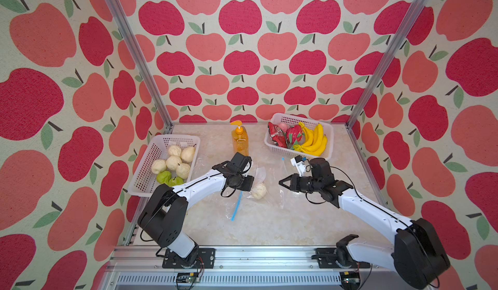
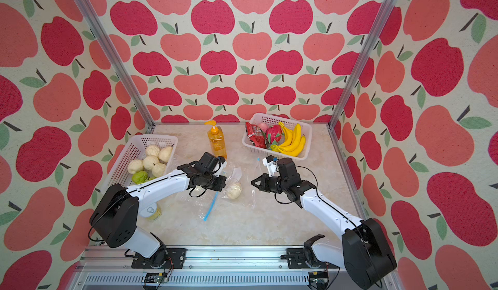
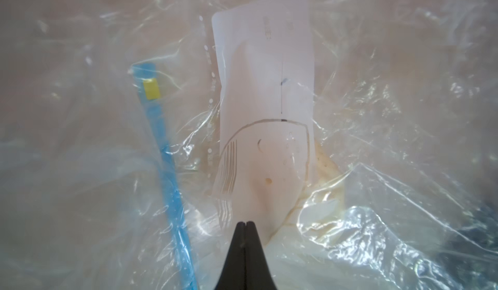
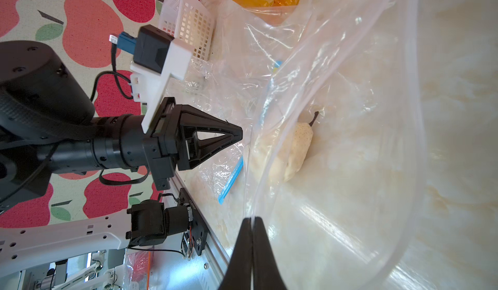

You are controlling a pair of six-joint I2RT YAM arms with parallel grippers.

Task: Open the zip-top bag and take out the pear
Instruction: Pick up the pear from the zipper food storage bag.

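Right gripper (image 4: 250, 222) and left gripper (image 3: 246, 224), both pinched shut on the zip-top bag (image 4: 336, 59), apparently spreading its mouth; the pear (image 1: 259, 191) lies inside, mid-frame. Next, one must likely release and reach in.

no text can be read. the white panel (image 3: 265, 81) on the zip-top bag (image 3: 390, 99), just ahead of the left gripper (image 3: 246, 222), bears small print and line marks, all blurred. the orange bottle (image 1: 239, 140) has a label too small to read.
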